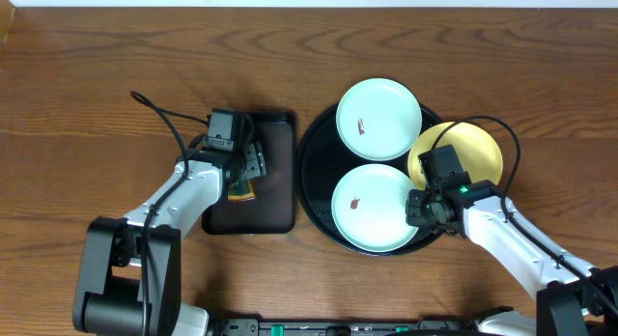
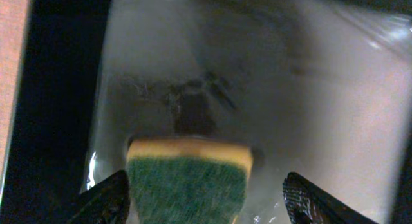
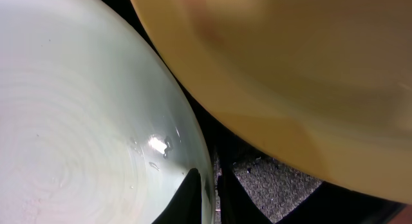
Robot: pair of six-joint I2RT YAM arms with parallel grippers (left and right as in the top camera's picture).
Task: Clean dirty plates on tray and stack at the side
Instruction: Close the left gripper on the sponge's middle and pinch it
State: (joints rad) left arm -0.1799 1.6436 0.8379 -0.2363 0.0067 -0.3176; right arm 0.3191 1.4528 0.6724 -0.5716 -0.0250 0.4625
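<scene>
On the round black tray [image 1: 314,172] lie three plates. The far mint plate [image 1: 379,119] and the near mint plate [image 1: 375,207] each carry a small brown smear. The yellow plate [image 1: 468,151] leans over the tray's right rim. My right gripper [image 1: 420,207] is shut on the near mint plate's right rim [image 3: 96,121], one finger inside and one outside it, with the yellow plate [image 3: 302,69] just above. My left gripper [image 1: 247,167] hovers open over a green-and-yellow sponge [image 2: 187,182]. The sponge sits beside the left finger [image 2: 106,198], with a gap to the right finger.
The sponge [image 1: 241,188] rests on a smaller rectangular black tray [image 1: 280,196] left of the round one; its surface looks wet in the left wrist view. Both arms reach in from the near table edge. Bare wood table [image 1: 87,104] surrounds the trays.
</scene>
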